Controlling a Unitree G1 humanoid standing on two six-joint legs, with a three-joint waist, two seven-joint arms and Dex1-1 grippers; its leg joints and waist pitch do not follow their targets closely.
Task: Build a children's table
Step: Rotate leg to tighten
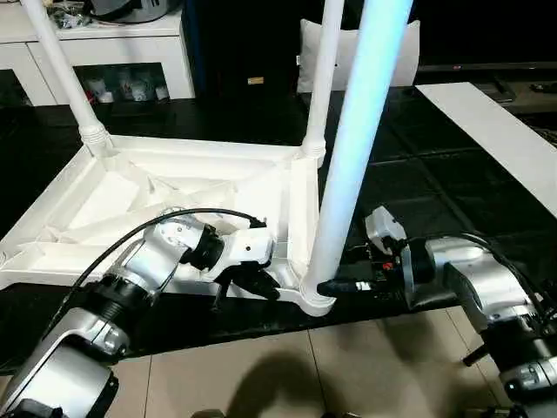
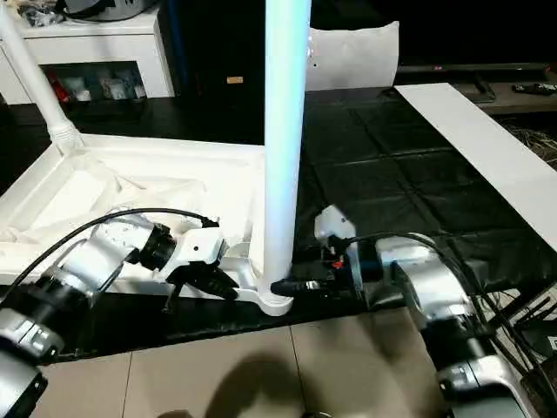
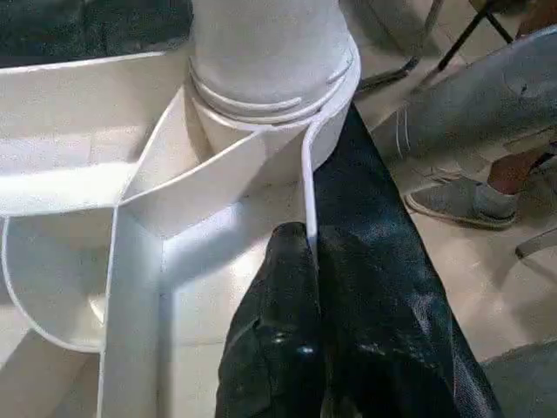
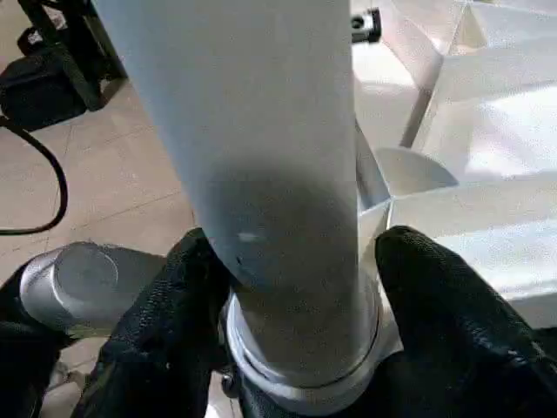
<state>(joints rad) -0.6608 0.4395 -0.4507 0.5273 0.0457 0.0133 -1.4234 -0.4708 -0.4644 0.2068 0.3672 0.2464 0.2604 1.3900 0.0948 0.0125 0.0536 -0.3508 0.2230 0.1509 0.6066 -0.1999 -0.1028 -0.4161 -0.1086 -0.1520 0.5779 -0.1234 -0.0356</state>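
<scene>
The white tabletop (image 1: 130, 187) lies upside down on a black mat, ribbed side up. Three white legs stand in its corner sockets: one at the far left (image 1: 65, 70), one at the far right corner (image 1: 320, 78), and a thick near leg (image 1: 348, 157) at the front right corner. My left gripper (image 1: 252, 283) is shut on the tabletop's thin rim wall beside that near socket; the rim runs between its fingers (image 3: 287, 261). My right gripper (image 4: 300, 261) holds the near leg's base from the right, one black finger on each side of the collar (image 4: 305, 366).
The black mat (image 1: 418, 174) ends at pale floor tiles (image 1: 261, 374) in front. A long white board (image 1: 496, 131) lies on the right. A white cabinet with glass doors (image 1: 130, 52) stands at the back left. A person's shoe (image 3: 452, 198) is on the floor nearby.
</scene>
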